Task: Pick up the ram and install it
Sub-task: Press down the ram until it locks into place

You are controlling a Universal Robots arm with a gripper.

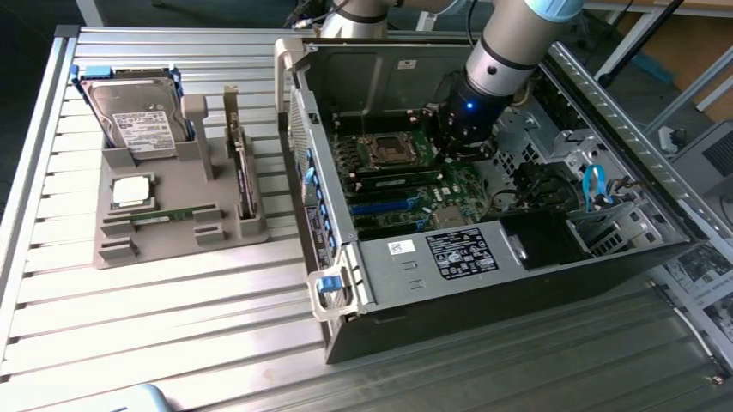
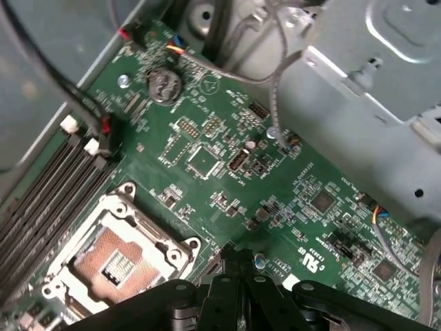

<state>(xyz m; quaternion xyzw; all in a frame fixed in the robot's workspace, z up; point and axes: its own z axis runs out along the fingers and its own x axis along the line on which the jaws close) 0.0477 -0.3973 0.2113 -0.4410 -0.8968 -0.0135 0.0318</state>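
Jaws together, the black gripper [image 2: 238, 265] hovers above the green motherboard [image 2: 227, 165] inside the open case, seemingly empty; a thin green ram stick [image 1: 243, 176] stands upright in the grey holder [image 1: 172, 227], easy to grasp.

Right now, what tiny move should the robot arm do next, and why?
Probably lift straight up out of the computer case. The gripper is shut and looks empty above the motherboard, while the ram stands on edge in the grey holder outside the case.

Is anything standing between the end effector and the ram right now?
Yes: the upright side wall of the computer case. The end effector, shut, is inside that case over the motherboard; the ram stands in the grey holder outside.
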